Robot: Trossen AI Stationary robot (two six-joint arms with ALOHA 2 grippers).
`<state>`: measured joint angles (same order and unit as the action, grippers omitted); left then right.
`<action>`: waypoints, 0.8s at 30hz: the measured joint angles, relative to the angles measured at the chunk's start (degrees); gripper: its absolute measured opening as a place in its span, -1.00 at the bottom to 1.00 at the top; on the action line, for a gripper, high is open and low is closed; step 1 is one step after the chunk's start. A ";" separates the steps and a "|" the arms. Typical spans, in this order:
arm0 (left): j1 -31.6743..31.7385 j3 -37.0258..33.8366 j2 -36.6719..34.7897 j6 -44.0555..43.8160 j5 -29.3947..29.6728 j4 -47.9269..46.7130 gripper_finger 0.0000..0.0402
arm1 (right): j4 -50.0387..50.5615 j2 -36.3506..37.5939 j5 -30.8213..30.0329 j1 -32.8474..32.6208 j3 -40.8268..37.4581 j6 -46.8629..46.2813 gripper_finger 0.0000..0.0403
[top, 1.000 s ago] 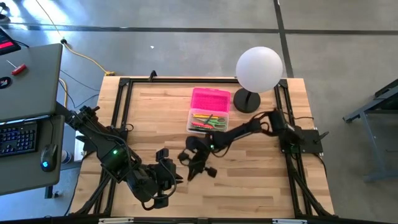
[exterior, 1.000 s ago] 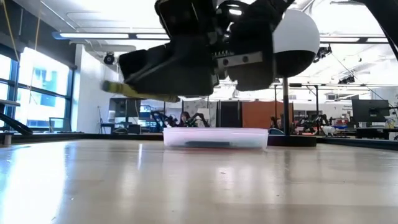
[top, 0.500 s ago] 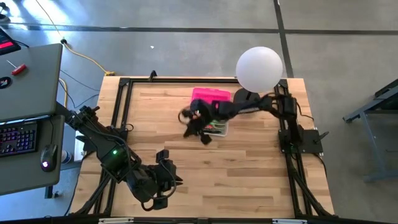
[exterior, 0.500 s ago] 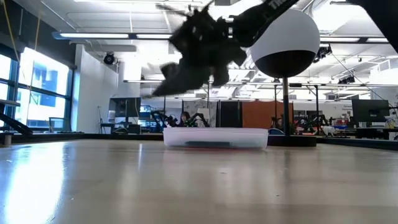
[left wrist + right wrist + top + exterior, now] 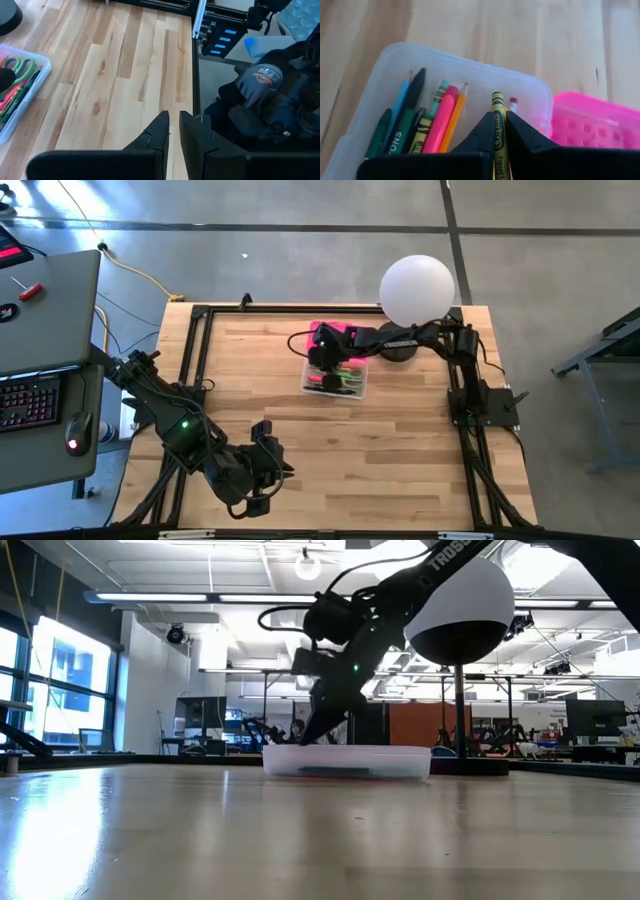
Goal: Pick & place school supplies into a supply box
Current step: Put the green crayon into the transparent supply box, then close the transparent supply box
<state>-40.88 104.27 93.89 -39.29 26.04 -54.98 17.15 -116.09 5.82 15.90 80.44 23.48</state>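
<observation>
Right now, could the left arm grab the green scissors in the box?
Probably not. The left gripper sits at the table's near edge, far from the supply box. The right gripper hangs over the box holding a yellow crayon, so it blocks the way to the scissors.

Translucent plastic box [image 5: 470, 75] — glossy; wood-grain table [image 5: 400, 430]

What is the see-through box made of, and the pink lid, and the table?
The supply box looks like cloudy clear plastic: the pens show through its wall. The pink lid seems glossy moulded plastic, with a raised grid pattern. The table looks like pale wood planks, with visible grain and joins.
</observation>
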 joint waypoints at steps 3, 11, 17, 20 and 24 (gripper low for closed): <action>0.00 0.00 -0.01 0.00 0.00 0.00 -0.63 | 0.58 0.00 -1.63 -0.19 0.00 -2.94 -0.93; 0.00 0.00 0.00 0.00 0.30 0.02 -0.63 | 1.02 0.00 -1.03 -0.19 0.01 -4.23 -0.74; 0.02 0.00 0.66 0.00 1.86 1.50 -0.63 | 1.30 0.17 -1.39 -0.19 0.02 -4.21 -0.58; 0.02 0.00 0.90 0.00 1.99 2.59 -0.63 | 3.51 1.73 -1.47 -0.19 0.02 -4.18 -0.53; 0.71 0.05 1.73 0.00 4.42 1.87 -0.63 | 7.45 6.72 -3.61 -0.21 0.02 -5.18 -0.52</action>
<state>-40.17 104.32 95.61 -39.29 30.46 -53.11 24.60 -109.37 2.20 15.68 80.47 18.30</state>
